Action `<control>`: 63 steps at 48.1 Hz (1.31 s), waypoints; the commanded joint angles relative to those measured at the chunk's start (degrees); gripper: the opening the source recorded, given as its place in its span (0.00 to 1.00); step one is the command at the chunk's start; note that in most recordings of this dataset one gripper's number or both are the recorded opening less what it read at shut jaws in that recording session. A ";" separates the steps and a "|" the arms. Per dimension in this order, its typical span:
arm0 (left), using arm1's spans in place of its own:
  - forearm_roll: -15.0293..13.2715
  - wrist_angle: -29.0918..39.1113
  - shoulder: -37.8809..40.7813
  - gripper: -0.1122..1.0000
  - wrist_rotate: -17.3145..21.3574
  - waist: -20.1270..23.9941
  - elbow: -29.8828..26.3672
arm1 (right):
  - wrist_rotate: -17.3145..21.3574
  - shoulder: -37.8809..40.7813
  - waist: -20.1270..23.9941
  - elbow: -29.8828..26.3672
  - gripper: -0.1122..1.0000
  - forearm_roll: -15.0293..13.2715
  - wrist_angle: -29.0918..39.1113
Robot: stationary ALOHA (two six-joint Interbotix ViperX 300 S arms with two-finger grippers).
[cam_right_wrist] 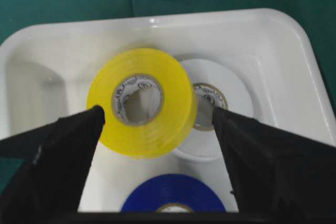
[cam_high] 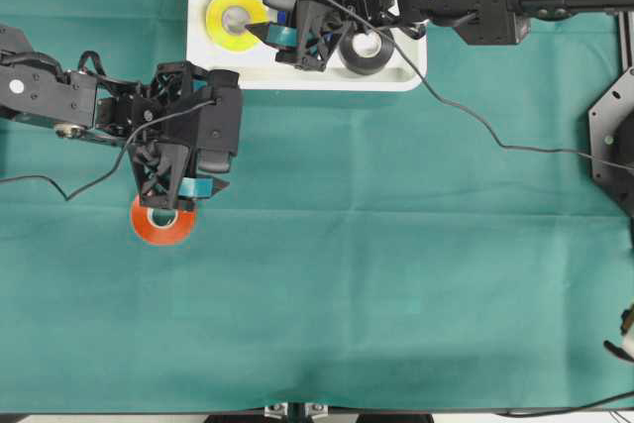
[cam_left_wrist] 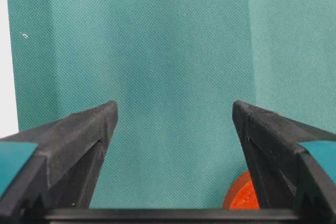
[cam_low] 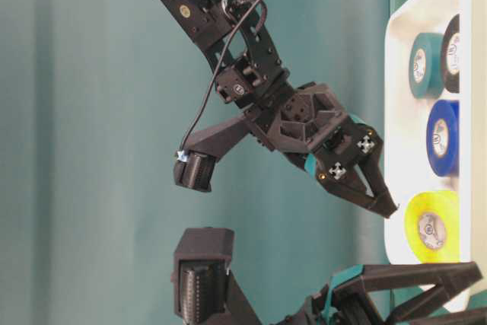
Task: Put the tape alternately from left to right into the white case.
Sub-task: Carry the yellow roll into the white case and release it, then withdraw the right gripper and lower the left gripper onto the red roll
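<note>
We see the right pincer spread wide over the white case, its fingers flanking the yellow roll, which leans on the white roll. The left pincer, also wide, grips nothing above the orange-red roll on the counter.

Glossy white case on matt woven cloth.

Yellow tape in white case

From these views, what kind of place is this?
Likely a robot lab bench: two black arms with a left gripper and right gripper, a teal cloth, and a white case of tape rolls.
</note>
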 commanded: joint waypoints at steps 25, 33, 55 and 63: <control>-0.09 -0.35 -0.97 0.83 0.00 -0.18 -0.44 | 0.18 -7.56 7.29 7.29 0.90 -0.09 -0.44; -0.09 -0.35 -0.97 0.82 0.00 -0.26 -0.44 | 0.35 -10.02 10.63 10.28 0.90 -0.09 -0.44; -0.09 -0.35 -0.97 0.83 -0.09 -0.18 -0.44 | 0.53 -13.80 17.93 15.91 0.90 0.09 -0.18; -0.09 -0.35 -0.88 0.83 -0.09 -0.26 -0.44 | 0.62 -13.89 19.86 17.49 0.90 0.26 -0.09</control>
